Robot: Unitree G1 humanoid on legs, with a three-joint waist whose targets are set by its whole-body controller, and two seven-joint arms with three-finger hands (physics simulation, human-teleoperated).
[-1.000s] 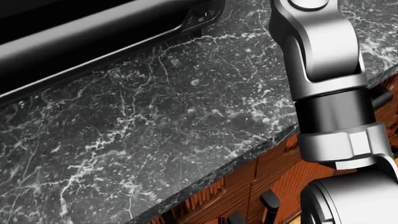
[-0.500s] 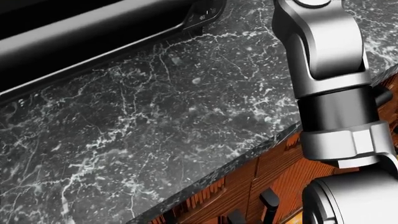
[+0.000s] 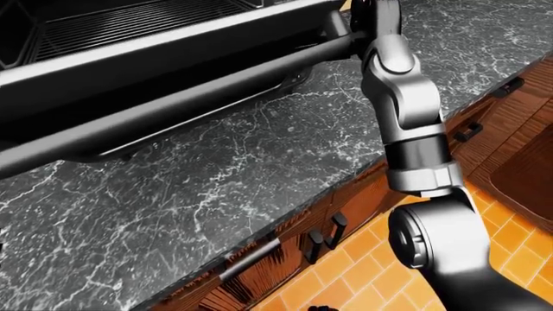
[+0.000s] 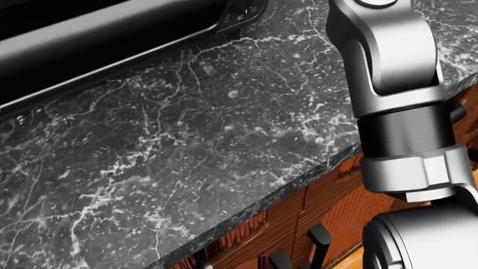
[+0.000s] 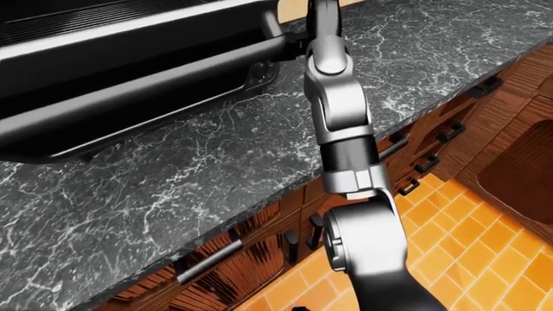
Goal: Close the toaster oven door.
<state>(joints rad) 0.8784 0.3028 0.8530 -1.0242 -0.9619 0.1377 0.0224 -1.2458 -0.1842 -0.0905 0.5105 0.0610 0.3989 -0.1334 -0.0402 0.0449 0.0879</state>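
The toaster oven door [image 3: 164,71] hangs open, a dark slab tilted over the marble counter [image 3: 216,181], with a long bar handle [image 3: 173,107] along its edge. The oven's wire rack [image 3: 121,23] shows behind it at the top left. My right arm [image 3: 406,116] rises from the bottom right to the door's right end. My right hand [image 3: 370,19] sits at the handle's right end at the top edge of the left-eye view; its fingers are mostly cut off. It also shows in the right-eye view [image 5: 316,16]. My left hand is out of view.
The counter's edge [image 4: 298,188] runs diagonally, with wooden cabinet drawers and dark handles [image 3: 324,230] below it. Orange tiled floor [image 3: 363,259] lies at the bottom right. A dark wooden shape [image 3: 527,175] stands at the right edge.
In the head view the door's edge and the counter have shifted up a little, the door slightly more. My right arm has hardly moved.
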